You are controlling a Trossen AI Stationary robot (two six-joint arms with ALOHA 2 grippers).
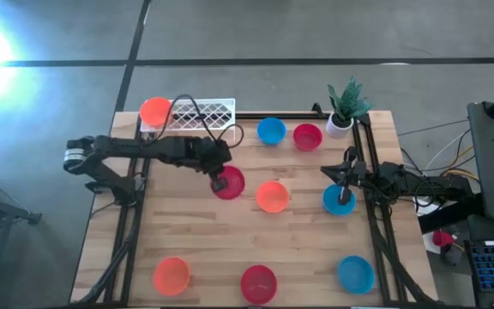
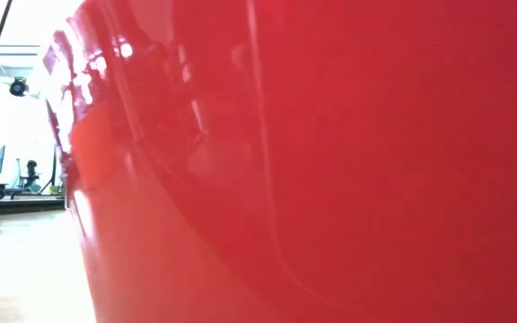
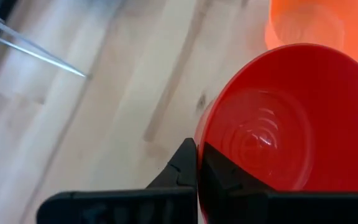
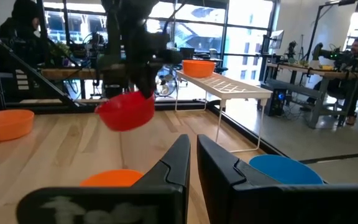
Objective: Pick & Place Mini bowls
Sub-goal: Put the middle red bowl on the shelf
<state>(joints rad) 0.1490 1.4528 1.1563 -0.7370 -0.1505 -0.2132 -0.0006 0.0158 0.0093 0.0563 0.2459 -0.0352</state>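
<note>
I see my left arm stretched from the surface's left edge toward its middle, its end effector (image 1: 222, 178) clamped shut, while my right arm sits at the right edge, its end effector (image 1: 344, 190) nearly closed, pointing inward.

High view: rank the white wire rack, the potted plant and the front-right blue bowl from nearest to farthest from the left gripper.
From the left gripper, shut on the red bowl:
1. White wire rack, back left, nearest.
2. Potted plant, back right corner.
3. Front-right blue bowl, front right corner, farthest.
</note>
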